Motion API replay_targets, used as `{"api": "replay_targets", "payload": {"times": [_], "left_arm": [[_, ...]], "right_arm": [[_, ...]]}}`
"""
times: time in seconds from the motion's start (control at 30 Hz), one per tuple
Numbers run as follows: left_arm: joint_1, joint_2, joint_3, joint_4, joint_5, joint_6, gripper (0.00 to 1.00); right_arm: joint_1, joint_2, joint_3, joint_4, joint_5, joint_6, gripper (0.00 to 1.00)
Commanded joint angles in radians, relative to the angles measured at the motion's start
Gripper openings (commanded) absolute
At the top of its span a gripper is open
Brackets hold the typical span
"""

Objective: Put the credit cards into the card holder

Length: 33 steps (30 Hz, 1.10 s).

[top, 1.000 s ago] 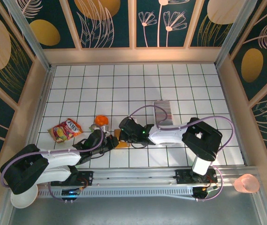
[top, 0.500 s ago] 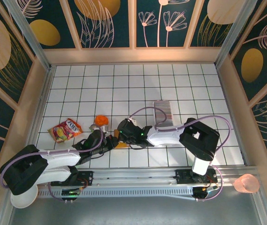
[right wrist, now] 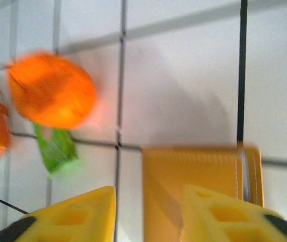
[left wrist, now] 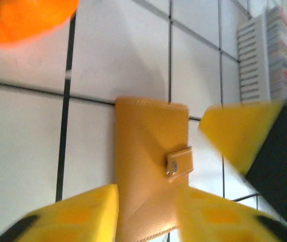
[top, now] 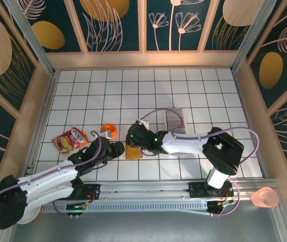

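Note:
The card holder (top: pixel 133 152) is a tan, shut wallet lying flat on the white tiles, its clasp tab (left wrist: pixel 180 162) fastened. My left gripper (top: pixel 116 149) is just to its left, and in the left wrist view the left gripper (left wrist: pixel 146 218) stands open, its yellow fingers over the holder's (left wrist: pixel 151 151) near end. My right gripper (top: pixel 132 139) hovers at the holder's far edge. In the right wrist view the right gripper (right wrist: pixel 148 217) is open, one finger above the holder (right wrist: pixel 194 171). The credit cards (top: pixel 174 120) stand edge-on in a clear tray behind the right arm, and the cards (left wrist: pixel 282 50) show again at the top right.
An orange toy with a small green packet beside it lies just behind the left gripper. A red-yellow snack packet (top: pixel 70 139) sits further left. The right arm stretches across the tiles from the card tray side. A pink cup (top: pixel 265 197) stands off the table at the right.
Both grippers were shut around the card holder and have now opened. The holder lies flat between them. The left arm has lifted a little.

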Motion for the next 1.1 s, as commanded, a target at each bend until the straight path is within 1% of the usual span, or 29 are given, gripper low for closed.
{"api": "replay_targets", "payload": {"times": [0.0,0.03,0.07,0.1,0.13,0.2,0.27,0.3,0.33,0.37,0.4,0.43,0.47,0.5,0.57,0.63,0.67,0.7,0.73,0.77,0.8,0.87,0.9,0.97,1.03,1.07], "left_arm": [[0.008,-0.023,0.115,-0.196,-0.140,0.087,0.60],[0.015,-0.014,0.156,-0.229,-0.190,0.118,0.68],[0.033,0.003,0.214,-0.266,-0.257,0.156,0.78],[0.061,0.023,0.268,-0.289,-0.311,0.202,0.96],[0.106,0.037,0.307,-0.288,-0.330,0.245,0.99],[0.221,0.066,0.364,-0.212,-0.316,0.361,0.99],[0.309,0.088,0.395,-0.130,-0.371,0.426,0.99],[0.342,0.097,0.404,-0.078,-0.403,0.467,0.99],[0.362,0.104,0.407,-0.024,-0.447,0.512,0.99],[0.372,0.105,0.405,0.012,-0.522,0.531,0.99],[0.382,0.102,0.390,0.065,-0.606,0.557,0.99],[0.395,0.094,0.349,0.157,-0.650,0.632,0.98],[0.413,0.083,0.299,0.261,-0.677,0.692,0.99],[0.448,0.073,0.244,0.357,-0.690,0.724,0.98],[0.542,0.061,0.125,0.528,-0.641,0.783,0.98],[0.638,0.048,0.031,0.636,-0.599,0.772,0.99],[0.673,0.050,0.002,0.665,-0.586,0.765,0.99],[0.708,0.061,-0.028,0.697,-0.564,0.760,0.98],[0.734,0.081,-0.058,0.751,-0.525,0.794,0.99],[0.742,0.102,-0.081,0.803,-0.504,0.842,0.98],[0.743,0.125,-0.103,0.856,-0.503,0.877,0.99],[0.748,0.169,-0.132,0.931,-0.503,0.878,0.99],[0.754,0.198,-0.152,0.985,-0.479,0.883,0.99],[0.757,0.267,-0.174,1.084,-0.428,0.900,0.99],[0.760,0.346,-0.182,1.175,-0.377,0.923,0.99],[0.758,0.366,-0.166,1.171,-0.336,0.931,0.99]], "right_arm": [[-0.082,-0.123,0.045,0.030,0.080,-0.138,0.48],[-0.101,-0.157,0.037,0.041,0.104,-0.175,0.51],[-0.122,-0.210,0.023,0.060,0.141,-0.222,0.57],[-0.150,-0.260,-0.002,0.100,0.164,-0.289,0.60],[-0.176,-0.312,-0.029,0.142,0.177,-0.352,0.63],[-0.245,-0.437,-0.124,0.261,0.203,-0.524,0.67],[-0.308,-0.552,-0.230,0.403,0.249,-0.722,0.80],[-0.345,-0.600,-0.301,0.493,0.306,-0.833,0.83],[-0.385,-0.638,-0.363,0.581,0.347,-0.949,0.84],[-0.423,-0.663,-0.412,0.648,0.349,-1.044,0.86],[-0.474,-0.686,-0.467,0.692,0.324,-1.125,0.91],[-0.521,-0.704,-0.513,0.710,0.274,-1.181,0.93],[-0.595,-0.716,-0.548,0.720,0.221,-1.187,0.93],[-0.671,-0.723,-0.591,0.744,0.165,-1.169,0.93],[-0.814,-0.717,-0.682,0.822,0.041,-1.100,0.93],[-0.923,-0.689,-0.754,0.895,-0.049,-1.023,0.93],[-0.956,-0.666,-0.780,0.933,-0.075,-1.004,0.93],[-0.980,-0.632,-0.805,0.970,-0.098,-0.997,0.93],[-0.990,-0.595,-0.822,1.004,-0.101,-1.004,0.93],[-0.990,-0.558,-0.840,1.052,-0.097,-1.011,0.93],[-0.993,-0.511,-0.862,1.113,-0.096,-1.016,0.93],[-0.994,-0.414,-0.878,1.238,-0.102,-1.021,0.92],[-0.985,-0.385,-0.865,1.250,-0.090,-1.031,0.92],[-0.988,-0.329,-0.857,1.323,-0.139,-1.069,0.92],[-1.001,-0.248,-0.848,1.402,-0.136,-1.052,0.93],[-1.010,-0.211,-0.845,1.429,-0.144,-1.045,0.93]]}}
